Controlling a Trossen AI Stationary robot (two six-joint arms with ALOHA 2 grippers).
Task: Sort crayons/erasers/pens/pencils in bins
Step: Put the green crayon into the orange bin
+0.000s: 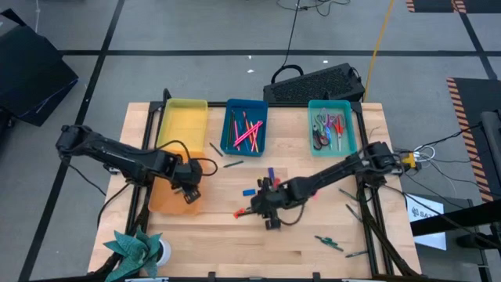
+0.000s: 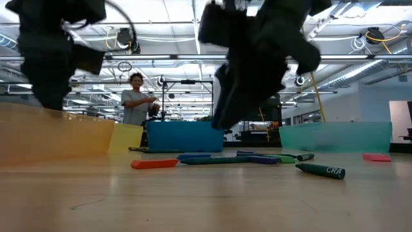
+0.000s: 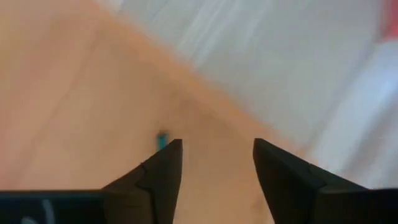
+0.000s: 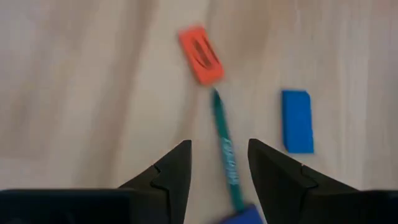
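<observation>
My right gripper (image 4: 217,163) hangs spread above a green crayon (image 4: 225,149); my left gripper (image 3: 217,163) gapes, empty, over the orange bin (image 1: 168,200)

Both arms are stretched inward; the left gripper (image 3: 216,163) and right gripper (image 4: 219,163) are held open, empty.

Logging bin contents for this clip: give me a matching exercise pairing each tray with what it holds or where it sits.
Column 1:
1. yellow plastic tray
2. blue plastic tray
3. teal plastic tray
4. translucent orange plastic tray

Column 2:
a. under the left tool
b. holds pink and orange sticks
c. nearest the black case
d. no contents visible

Pairs: 1-d, 2-b, 3-c, 4-a
</observation>
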